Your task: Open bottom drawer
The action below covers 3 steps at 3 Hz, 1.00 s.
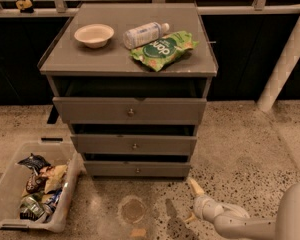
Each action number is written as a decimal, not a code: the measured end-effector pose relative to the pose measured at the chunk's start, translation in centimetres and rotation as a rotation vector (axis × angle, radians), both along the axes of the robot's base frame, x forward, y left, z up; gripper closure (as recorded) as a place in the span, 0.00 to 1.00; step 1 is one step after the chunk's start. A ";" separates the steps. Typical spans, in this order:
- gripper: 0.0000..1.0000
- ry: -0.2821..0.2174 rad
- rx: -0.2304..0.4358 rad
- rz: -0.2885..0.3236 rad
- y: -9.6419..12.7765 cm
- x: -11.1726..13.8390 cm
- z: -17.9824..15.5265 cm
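The grey cabinet (127,64) has three drawer fronts, each with a dark gap above it. The bottom drawer (110,169) is the slimmest and lowest, just above the floor, with a small round metal knob (137,170) at its centre. Its front stands nearly in line with the drawer above it. My gripper (192,202) hovers low over the floor, to the right of and in front of the bottom drawer, clear of the knob. It is open, with tan fingertips (195,186) spread and nothing between them.
A white bowl (94,34), a plastic bottle (145,33) and a green snack bag (162,49) lie on the cabinet top. A clear bin (10,184) of snacks sits on the floor at the left. A white pillar (285,69) stands at the right.
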State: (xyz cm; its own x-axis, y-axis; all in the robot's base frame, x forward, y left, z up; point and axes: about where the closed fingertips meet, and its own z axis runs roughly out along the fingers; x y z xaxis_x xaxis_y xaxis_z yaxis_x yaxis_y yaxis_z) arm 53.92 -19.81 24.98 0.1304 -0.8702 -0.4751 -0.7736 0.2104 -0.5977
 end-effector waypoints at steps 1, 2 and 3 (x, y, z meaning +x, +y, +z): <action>0.00 0.006 0.024 0.015 0.9 0.3 -0.1; 0.00 -0.043 0.030 0.108 2.7 3.5 -1.7; 0.00 -0.093 0.023 0.200 4.0 6.2 -0.8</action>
